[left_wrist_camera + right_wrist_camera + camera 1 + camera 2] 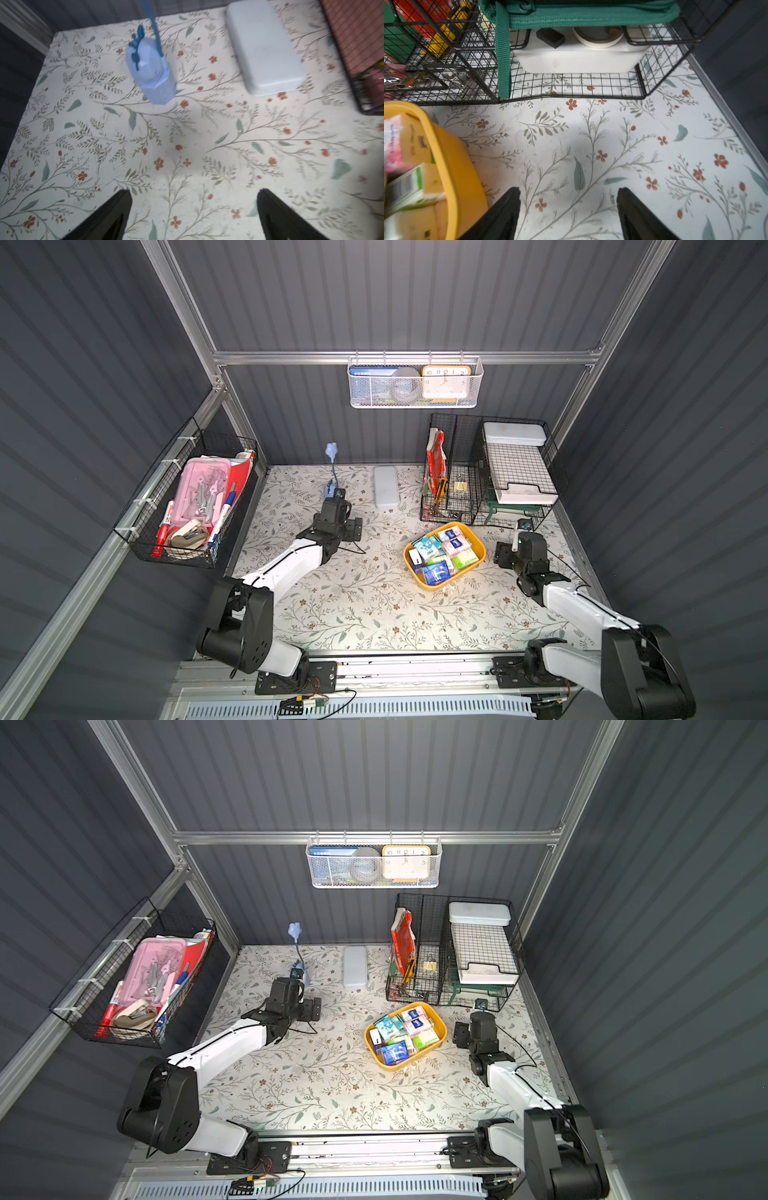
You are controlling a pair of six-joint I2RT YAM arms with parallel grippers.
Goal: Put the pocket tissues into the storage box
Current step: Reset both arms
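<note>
Nearest the lens in each wrist view, you see 2 black fingertips. Your left gripper [194, 191] has its fingers spread wide over the floral table [187, 135], and nothing lies between them. Beyond it lie a long pale grey-blue case [264, 52] and a small pale blue item on a blue stalk [151, 70].

Your right gripper [569, 188] also has its fingers apart, with only tabletop between them, so it grips nothing. It is just beside the storage box [446, 149], a shallow yellow tub, and apart from it. A black wire rack [571, 87] stands ahead of the fingers.

In both top views the storage box sits on the table between your 2 arms, closer to the right one and near the rack. The pocket tissues [442, 556] lie piled inside it, in dark blue, light blue, green, pink and white wrappers. Every packet you can see is within the tub's rim.
</note>
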